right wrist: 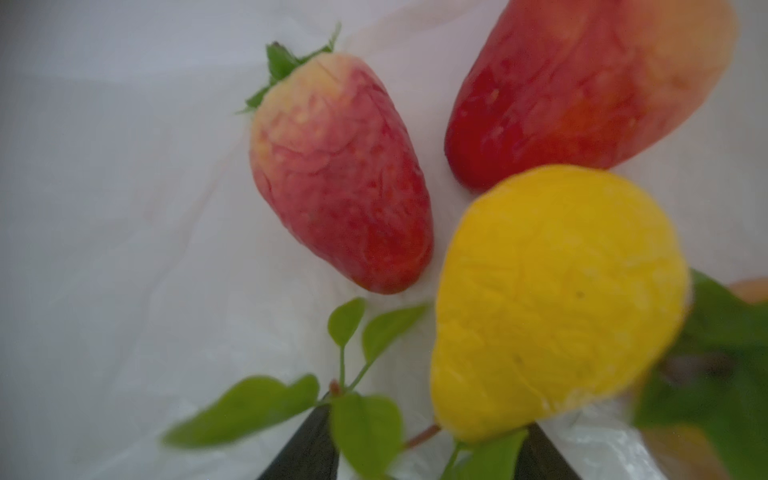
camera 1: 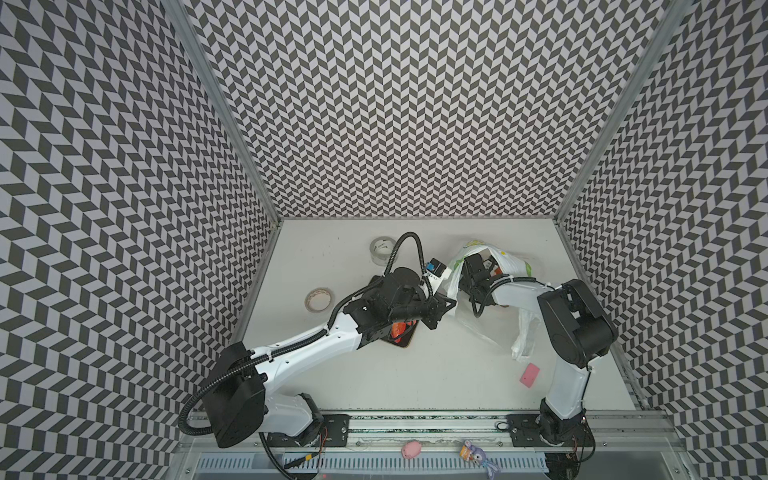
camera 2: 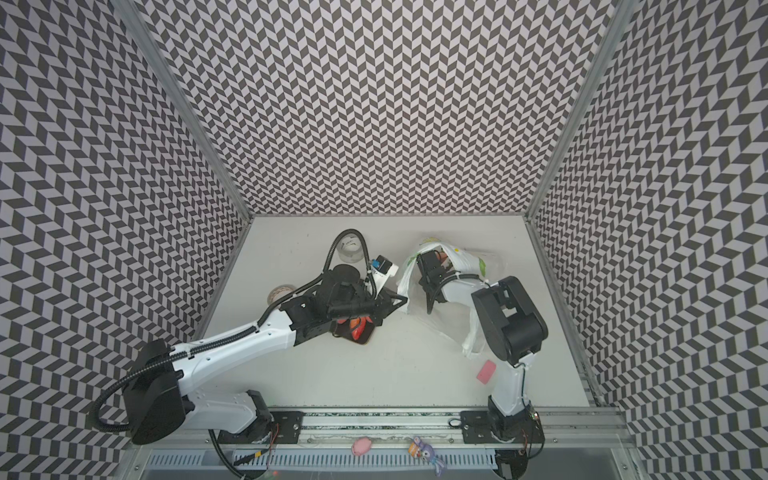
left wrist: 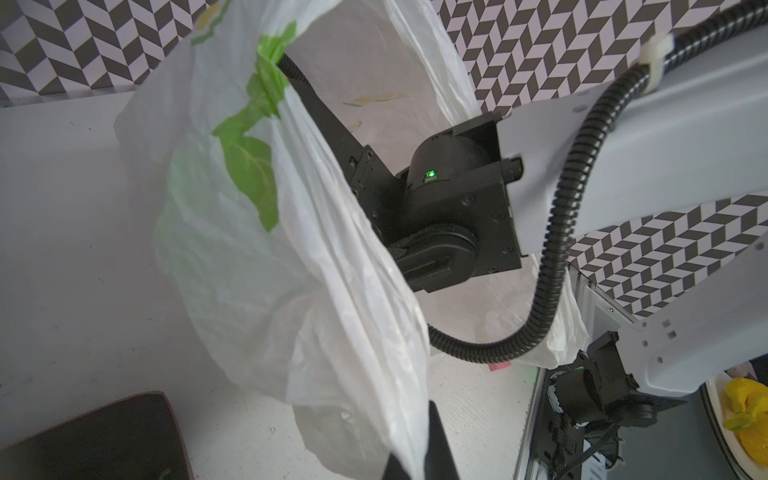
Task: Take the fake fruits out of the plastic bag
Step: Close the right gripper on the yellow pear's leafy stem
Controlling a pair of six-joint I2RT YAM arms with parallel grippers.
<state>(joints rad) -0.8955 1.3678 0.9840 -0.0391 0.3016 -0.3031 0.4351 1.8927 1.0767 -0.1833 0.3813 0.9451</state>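
My right fingers [right wrist: 309,449] are well inside the mouth of the thin, crinkly white plastic bag [camera 1: 517,264], which is printed with lemon slices and green leaves. They are parted, and the green leafy sprig [right wrist: 353,374] of a glossy yellow plastic lemon [right wrist: 552,299] lies between them. As far as I can see, they are clamped on nothing yet. Just past the lemon lie a pink-red plastic strawberry [right wrist: 340,174] and a larger red-orange plastic fruit [right wrist: 582,83], all resting on the bag's white film.

My left fingers [left wrist: 436,436] are clenched on the bag's edge, holding it up so the mouth gapes. In both top views the bag sits toward the back right of the white tabletop [camera 1: 436,374], with its loose end trailing forward beside the right arm.

Under the left wrist I make out an orange-red fruit piece [camera 1: 400,330] on a dark, rounded tray [left wrist: 95,436]. It is outside the bag and mostly hidden by the arm.

I judge the job begun but far from done. At least one piece is out, at least three lie inside, and there may be more I cannot see. The lemon looks to be the piece in hand.
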